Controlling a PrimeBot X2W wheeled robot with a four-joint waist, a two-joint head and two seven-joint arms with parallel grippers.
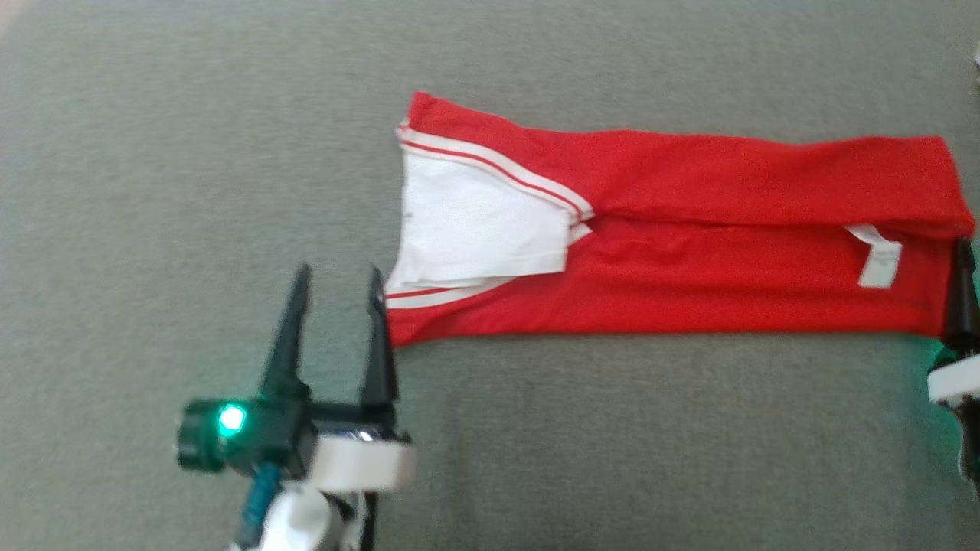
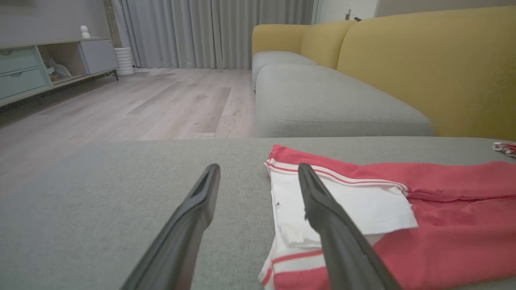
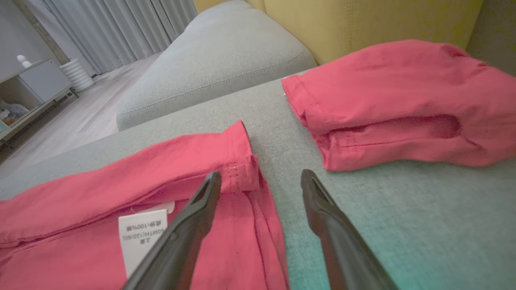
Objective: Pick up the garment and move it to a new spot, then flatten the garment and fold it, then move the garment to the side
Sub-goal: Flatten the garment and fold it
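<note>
A red garment lies folded into a long strip across the grey cushion, its white striped collar end to the left and a white label near the right end. My left gripper stands open at the strip's near-left corner, holding nothing. In the left wrist view the left gripper has one finger over the white collar part. At the strip's right end my right gripper is open and empty, with one finger over the hem beside the label.
Another folded red cloth lies on the cushion just past the garment's right end. A yellow sofa back rises behind the cushions. Wooden floor, grey curtains and a low cabinet lie beyond the cushion's left edge.
</note>
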